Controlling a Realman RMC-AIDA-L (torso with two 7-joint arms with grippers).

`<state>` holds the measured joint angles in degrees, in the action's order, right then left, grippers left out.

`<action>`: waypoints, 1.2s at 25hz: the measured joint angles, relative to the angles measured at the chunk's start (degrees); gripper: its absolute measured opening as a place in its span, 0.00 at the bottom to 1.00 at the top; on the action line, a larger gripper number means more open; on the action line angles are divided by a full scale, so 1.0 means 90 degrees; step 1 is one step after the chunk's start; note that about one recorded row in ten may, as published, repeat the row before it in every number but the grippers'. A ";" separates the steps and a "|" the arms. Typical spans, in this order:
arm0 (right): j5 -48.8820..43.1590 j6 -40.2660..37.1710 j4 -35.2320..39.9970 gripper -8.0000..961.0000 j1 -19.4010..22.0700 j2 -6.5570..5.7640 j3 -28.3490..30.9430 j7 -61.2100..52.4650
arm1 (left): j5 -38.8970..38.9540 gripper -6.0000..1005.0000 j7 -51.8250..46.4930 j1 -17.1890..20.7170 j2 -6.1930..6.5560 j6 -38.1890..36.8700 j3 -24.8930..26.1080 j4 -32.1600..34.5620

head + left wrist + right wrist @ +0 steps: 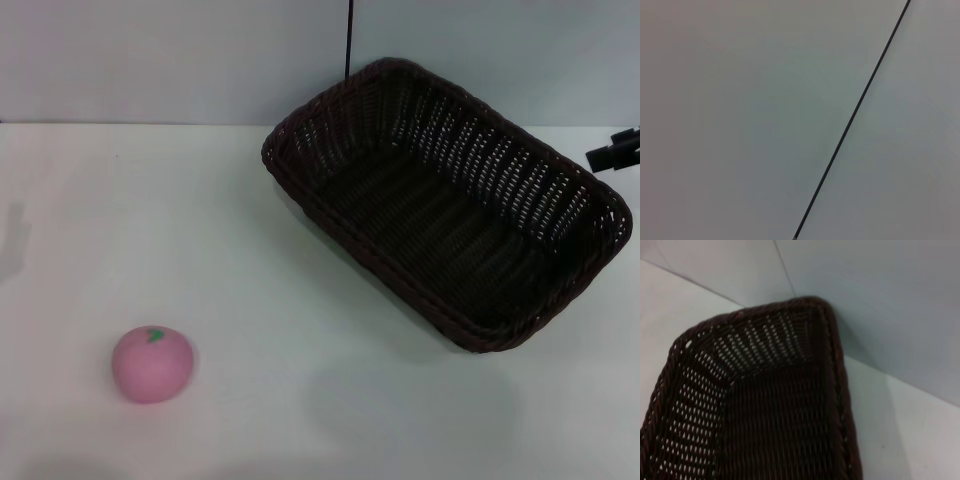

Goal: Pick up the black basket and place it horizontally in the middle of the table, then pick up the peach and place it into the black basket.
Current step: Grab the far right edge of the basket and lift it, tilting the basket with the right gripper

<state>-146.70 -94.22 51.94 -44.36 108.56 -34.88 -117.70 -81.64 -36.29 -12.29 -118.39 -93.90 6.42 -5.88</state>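
The black basket [450, 205] lies empty on the white table [250, 260] at the back right, turned diagonally, one corner near the back wall. The right wrist view looks down into one end of the basket [760, 405]. The pink peach [152, 364] with a green leaf mark sits at the front left, far from the basket. A dark part of my right gripper [614, 152] shows at the right edge, just beyond the basket's right rim. My left gripper is out of view; its wrist view shows only a plain wall.
A grey wall stands behind the table, with a thin dark vertical line [348, 40] above the basket; the line also shows in the left wrist view [855, 112]. Bare tabletop lies between peach and basket.
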 joint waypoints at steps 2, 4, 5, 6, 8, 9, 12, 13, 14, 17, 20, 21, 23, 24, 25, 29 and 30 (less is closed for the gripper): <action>0.0000 0.0062 -0.0034 0.53 0.0024 0.0056 -0.0087 0.0040 | -0.0001 0.78 -0.0001 -0.0006 -0.0004 -0.0003 0.0000 -0.0003; 0.0000 0.0129 -0.0137 0.52 0.0040 0.0089 -0.0200 0.0068 | -0.0001 0.78 -0.0001 -0.0011 -0.0004 -0.0006 0.0000 -0.0005; 0.0000 0.0162 -0.0201 0.52 0.0042 0.0091 -0.0228 0.0076 | -0.0001 0.78 -0.0032 -0.0017 -0.0006 -0.0007 0.0000 -0.0011; 0.0000 0.0162 -0.0201 0.52 0.0042 0.0091 -0.0228 0.0076 | -0.0001 0.78 -0.0032 -0.0017 -0.0006 -0.0007 0.0000 -0.0011; 0.0000 0.0245 -0.0335 0.51 0.0044 0.0091 -0.0254 0.0108 | -0.0001 0.78 -0.0060 -0.0018 -0.0008 0.0000 0.0000 -0.0011; -0.0004 0.0291 -0.0398 0.51 0.0044 0.0091 -0.0265 0.0123 | -0.0001 0.78 -0.0060 -0.0018 -0.0008 0.0000 0.0000 -0.0011; -0.0027 0.0419 -0.0596 0.50 0.0039 0.0091 -0.0357 0.0196 | -0.0001 0.78 -0.0062 -0.0016 -0.0016 0.0004 0.0000 -0.0011; -0.0027 0.0441 -0.0648 0.50 0.0038 0.0094 -0.0403 0.0240 | -0.0001 0.78 -0.0062 -0.0016 -0.0016 0.0004 0.0000 -0.0011; -0.0026 0.0458 -0.0706 0.50 0.0032 0.0127 -0.0445 0.0361 | -0.0001 0.78 -0.0062 -0.0015 -0.0020 0.0004 0.0000 -0.0011; -0.0026 0.0492 -0.0730 0.49 0.0025 0.0176 -0.0456 0.0443 | -0.0001 0.78 -0.0062 -0.0027 -0.0020 0.0010 0.0000 -0.0012; -0.0025 0.0564 -0.0720 0.40 0.0029 0.0240 -0.0493 0.0495 | -0.0001 0.78 -0.0062 -0.0056 -0.0020 0.0024 0.0000 -0.0016; -0.0021 0.0575 -0.0707 0.37 0.0039 0.0255 -0.0507 0.0521 | -0.0001 0.78 -0.0062 -0.0056 -0.0020 0.0024 0.0000 -0.0016; -0.0017 0.0581 -0.0692 0.31 0.0054 0.0271 -0.0512 0.0581 | -0.0001 0.78 -0.0061 -0.0082 -0.0019 0.0079 0.0000 -0.0021; -0.0016 0.0577 -0.0667 0.28 0.0070 0.0279 -0.0500 0.0638 | -0.0001 0.78 -0.0061 -0.0090 -0.0019 0.0091 0.0000 -0.0021; -0.0016 0.0577 -0.0667 0.27 0.0070 0.0279 -0.0500 0.0638 | -0.0001 0.78 -0.0061 -0.0090 -0.0019 0.0091 0.0000 -0.0021; 0.0088 0.0326 -0.0098 0.22 0.0209 0.0370 -0.0501 0.0832 | -0.0001 0.78 -0.0060 -0.0111 -0.0019 0.0135 0.0000 -0.0021; 0.0088 0.0326 -0.0098 0.22 0.0209 0.0370 -0.0501 0.0832 | -0.0001 0.78 -0.0060 -0.0111 -0.0019 0.0135 0.0000 -0.0021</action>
<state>-145.90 -91.29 51.06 -42.47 111.89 -39.39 -110.21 -81.65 -36.83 -13.29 -118.56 -92.68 6.42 -6.07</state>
